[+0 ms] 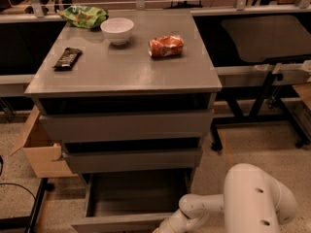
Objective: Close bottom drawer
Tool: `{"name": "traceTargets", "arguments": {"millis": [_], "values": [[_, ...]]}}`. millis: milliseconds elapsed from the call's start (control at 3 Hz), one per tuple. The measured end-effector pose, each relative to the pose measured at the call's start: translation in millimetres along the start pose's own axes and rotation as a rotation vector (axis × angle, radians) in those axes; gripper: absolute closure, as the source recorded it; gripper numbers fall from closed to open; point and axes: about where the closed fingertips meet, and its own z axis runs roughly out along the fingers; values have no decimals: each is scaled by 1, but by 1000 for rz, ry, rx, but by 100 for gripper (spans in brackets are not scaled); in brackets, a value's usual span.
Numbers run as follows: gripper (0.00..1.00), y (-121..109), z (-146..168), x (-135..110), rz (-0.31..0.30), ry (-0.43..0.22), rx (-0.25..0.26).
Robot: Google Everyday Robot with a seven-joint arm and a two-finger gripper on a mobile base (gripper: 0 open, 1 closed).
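Bottom drawer point(136, 197) pulled well out beneath the two wider drawers point(126, 125), dark floor exposed, slim front panel low in view. Jaws just by the right end of that front panel, at the very bottom edge of view and mostly cut off (open or closed, touching the panel or not: cannot tell). White arm point(209, 205) reaching in from the right. On the counter point(121, 72): white bowl point(117, 29), red can point(165, 46), dark bar point(67, 58), green bag point(83, 16).
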Motion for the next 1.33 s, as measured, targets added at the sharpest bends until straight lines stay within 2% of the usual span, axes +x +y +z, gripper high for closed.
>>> {"name": "traceTargets", "arguments": {"millis": [333,667,1000,1333], "values": [[65,-26,24,3,-29,-30,54],[87,-45,33,-4,-72,-87,140],[100,-63,34,-16,-121,-143,224],[100,-79,30,-32,-166,-162,319]]}}
